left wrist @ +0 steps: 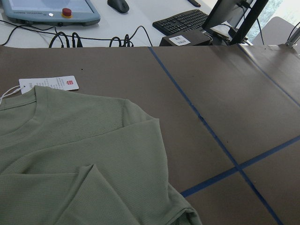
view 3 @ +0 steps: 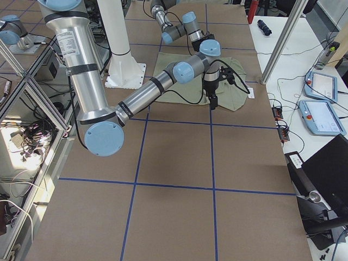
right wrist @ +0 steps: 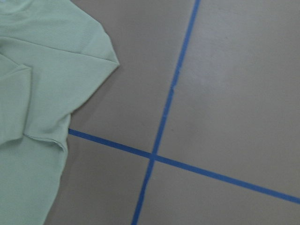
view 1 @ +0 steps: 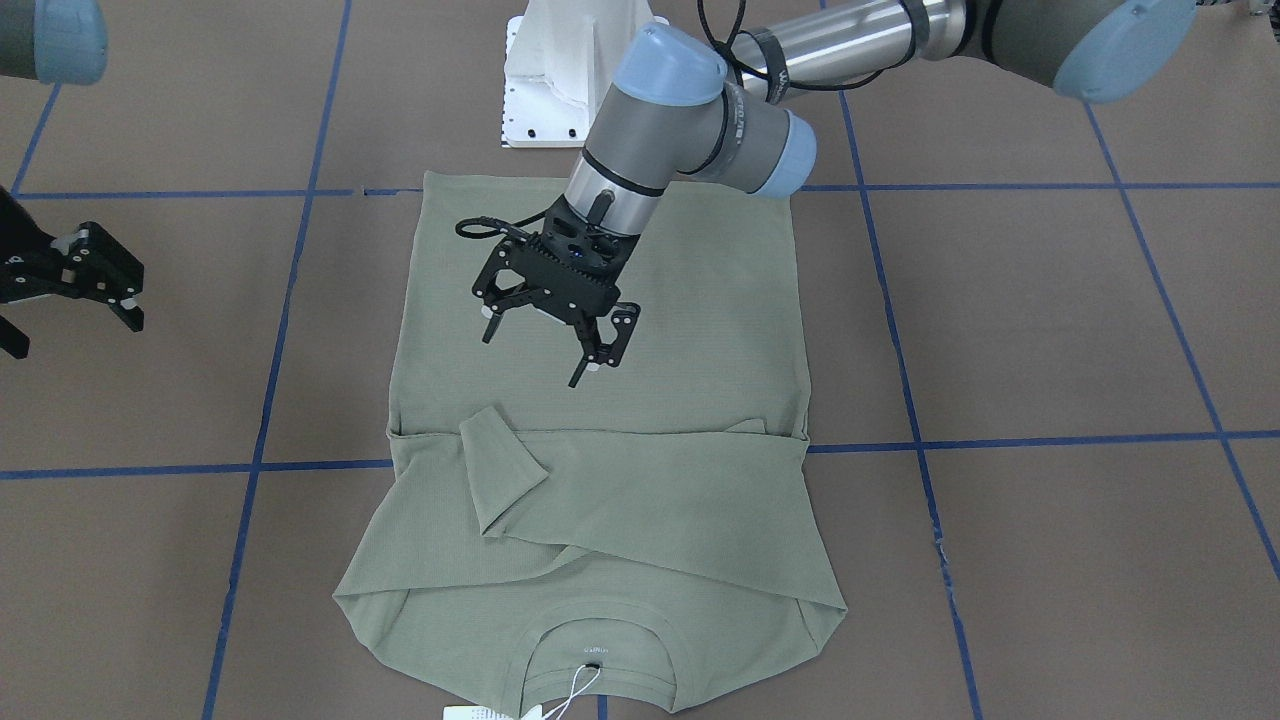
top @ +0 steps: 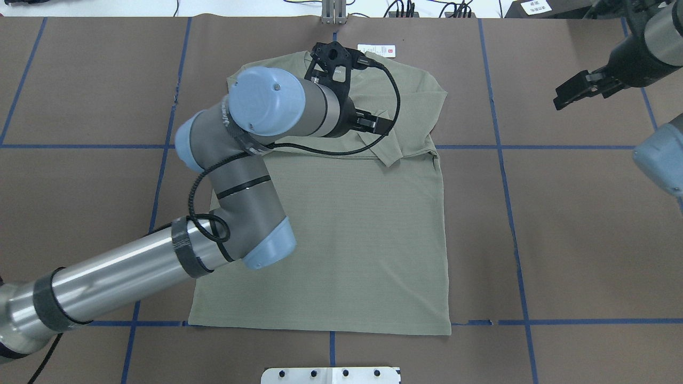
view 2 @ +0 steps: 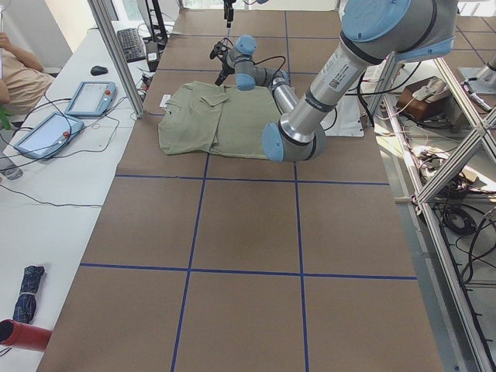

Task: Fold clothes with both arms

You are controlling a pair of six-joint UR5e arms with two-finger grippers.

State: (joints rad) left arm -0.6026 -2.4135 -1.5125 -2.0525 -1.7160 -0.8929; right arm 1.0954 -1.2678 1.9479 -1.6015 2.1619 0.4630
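The sage-green shirt lies flat on the brown table, hem toward the robot and collar at the far side. Both long sleeves are folded in across the chest, and one cuff lies on top. Its white hang tag rests on the table past the collar. My left gripper hovers open over the shirt's middle, just short of the folded sleeves, and holds nothing. My right gripper is open and empty, well off the shirt on the robot's right. The left wrist view shows the shoulder and tag.
The white pedestal base stands at the shirt's hem side. Blue tape lines grid the table. Beyond the far edge lie tablets, a keyboard and cables, with a seated person there. Metal frame posts flank the table.
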